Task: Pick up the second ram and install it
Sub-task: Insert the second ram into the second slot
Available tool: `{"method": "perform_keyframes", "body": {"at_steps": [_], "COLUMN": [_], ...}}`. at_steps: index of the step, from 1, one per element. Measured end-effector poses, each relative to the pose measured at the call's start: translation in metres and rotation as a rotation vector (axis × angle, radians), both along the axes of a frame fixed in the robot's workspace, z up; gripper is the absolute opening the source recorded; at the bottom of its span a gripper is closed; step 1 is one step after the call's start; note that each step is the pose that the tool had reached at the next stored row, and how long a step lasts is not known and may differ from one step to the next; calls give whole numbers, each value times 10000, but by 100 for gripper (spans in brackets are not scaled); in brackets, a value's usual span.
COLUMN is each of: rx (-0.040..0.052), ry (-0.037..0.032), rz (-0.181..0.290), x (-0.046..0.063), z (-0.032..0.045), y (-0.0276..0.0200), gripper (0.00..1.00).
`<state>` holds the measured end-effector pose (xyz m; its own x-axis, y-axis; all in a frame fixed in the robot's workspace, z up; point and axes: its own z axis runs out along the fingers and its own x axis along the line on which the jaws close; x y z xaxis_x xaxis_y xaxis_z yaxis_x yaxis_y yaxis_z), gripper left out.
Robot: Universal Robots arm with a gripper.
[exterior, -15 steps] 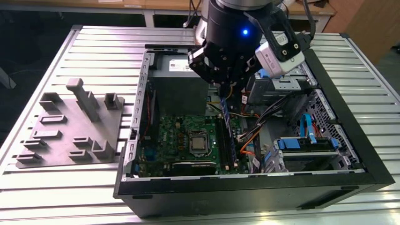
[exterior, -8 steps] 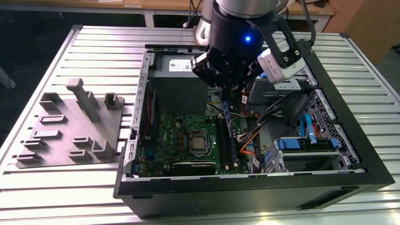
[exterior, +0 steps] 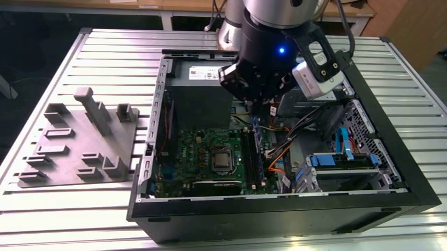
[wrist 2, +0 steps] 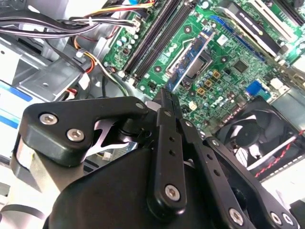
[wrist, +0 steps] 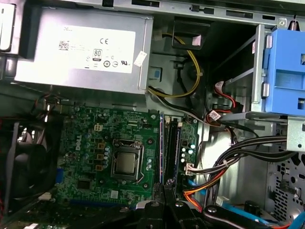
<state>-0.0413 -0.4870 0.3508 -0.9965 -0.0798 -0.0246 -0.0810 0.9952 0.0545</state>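
One gripper [exterior: 256, 111] hung inside one open computer case [exterior: 279, 209], fingers clamped on one second ram [exterior: 256, 133], above one green motherboard [exterior: 199, 157].

tool [wrist 2: 166, 98]: black
second ram [wrist 2: 190, 62]: blue, pale patches
motherboard [wrist: 95, 143]: green
case [exterior: 279, 214]: black
surface [exterior: 84, 209]: silver, ribbed
fixture block [exterior: 77, 151]: grey
drive caddy [wrist: 286, 71]: blue
cables [wrist: 248, 145]: orange, yellow, black

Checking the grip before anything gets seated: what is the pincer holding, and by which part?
The pincer is shut on the second ram, clamped at its upper edge, above the memory slots.
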Motion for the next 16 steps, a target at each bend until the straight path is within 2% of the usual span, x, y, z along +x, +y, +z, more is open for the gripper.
{"method": "perform_keyframes", "body": {"at_steps": [16], "rx": [1], "ry": [0], "rz": [1], "x": [127], "z": [-187], "y": [0], "gripper": [11]}}
